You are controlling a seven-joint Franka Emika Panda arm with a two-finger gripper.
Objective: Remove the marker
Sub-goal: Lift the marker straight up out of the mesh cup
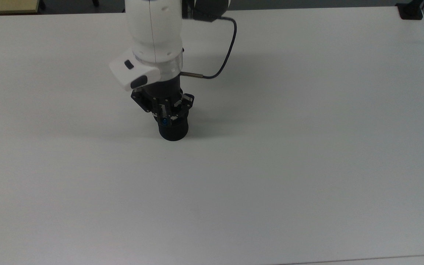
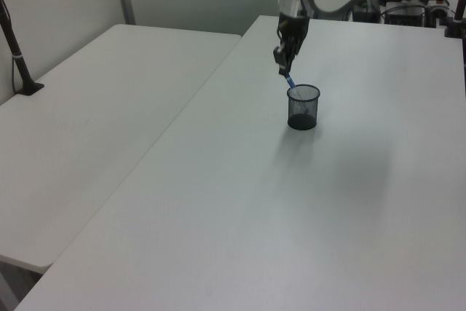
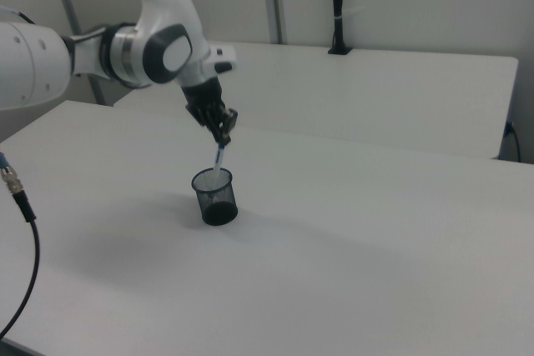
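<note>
Pinching the slim white marker with its blue end (image 3: 219,158) in my closed hand (image 3: 222,134), I hold it tilted, its lower tip still inside the black wire-mesh cup's (image 3: 216,197) rim, at 12 o'clock, to clear the wall.

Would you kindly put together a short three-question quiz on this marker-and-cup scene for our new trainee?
1. True or false: the marker lies flat on the white table.
2. What holds the marker: A) the gripper, B) a hand, C) nothing?
3. Fill in: the marker's lower end is at the rim of the black mesh ____.

Key:
1. False; it hangs tilted from the gripper, above the table.
2. A; the gripper is shut on its upper end.
3. cup; it stands upright on the table.
</note>
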